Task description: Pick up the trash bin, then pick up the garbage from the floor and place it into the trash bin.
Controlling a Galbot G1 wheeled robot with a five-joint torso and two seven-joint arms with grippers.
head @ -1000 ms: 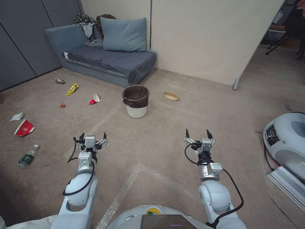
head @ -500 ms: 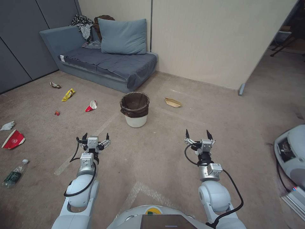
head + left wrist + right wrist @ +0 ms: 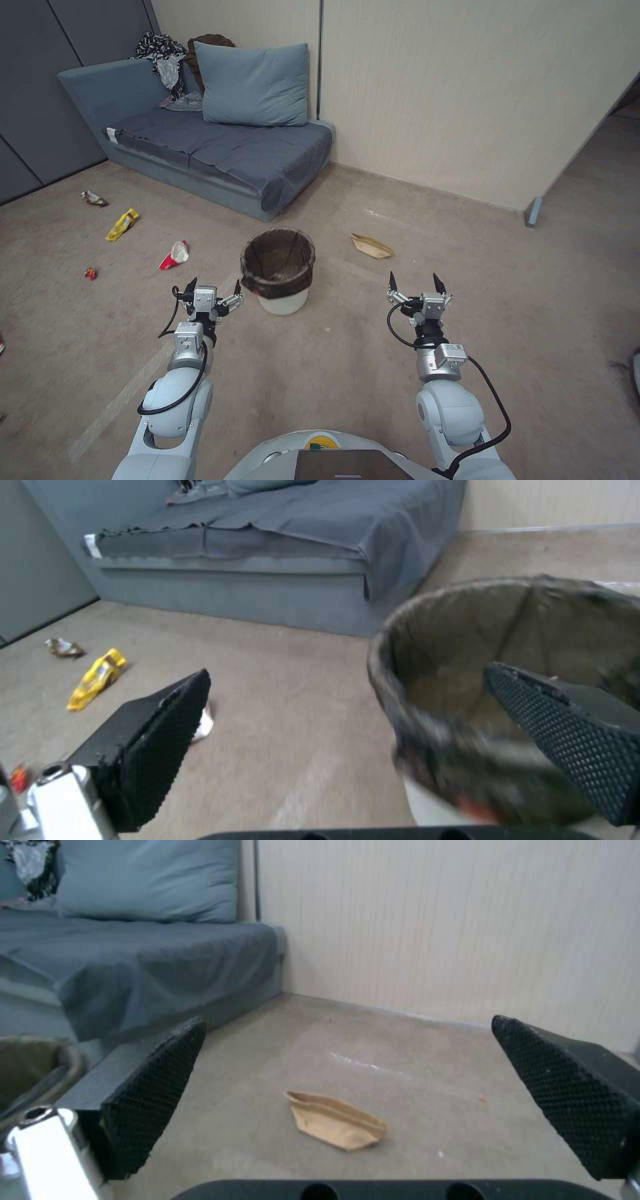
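The trash bin (image 3: 279, 267), a small white bucket with a dark liner over its rim, stands upright on the carpet ahead. My left gripper (image 3: 213, 289) is open just to its left at rim height, and the left wrist view has the trash bin (image 3: 507, 690) close in front with one fingertip over its mouth. My right gripper (image 3: 418, 283) is open and empty, off to the bin's right. Garbage lies scattered: a tan paper tray (image 3: 371, 245) (image 3: 337, 1126), a crushed red-and-white cup (image 3: 173, 255), a yellow wrapper (image 3: 123, 224) (image 3: 97, 677), a brown wrapper (image 3: 93, 198) and a small red scrap (image 3: 90, 273).
A low blue-grey sofa (image 3: 200, 150) with a cushion and clothes stands behind the bin against a beige wall (image 3: 467, 93). Dark panels (image 3: 40, 100) close the left side. Open carpet lies around both arms and to the right.
The camera has moved forward and turned, so the bin now sits close beside my left gripper. The bottle, red cup, tissue and grey machine have slid out of view. Both grippers stay open.
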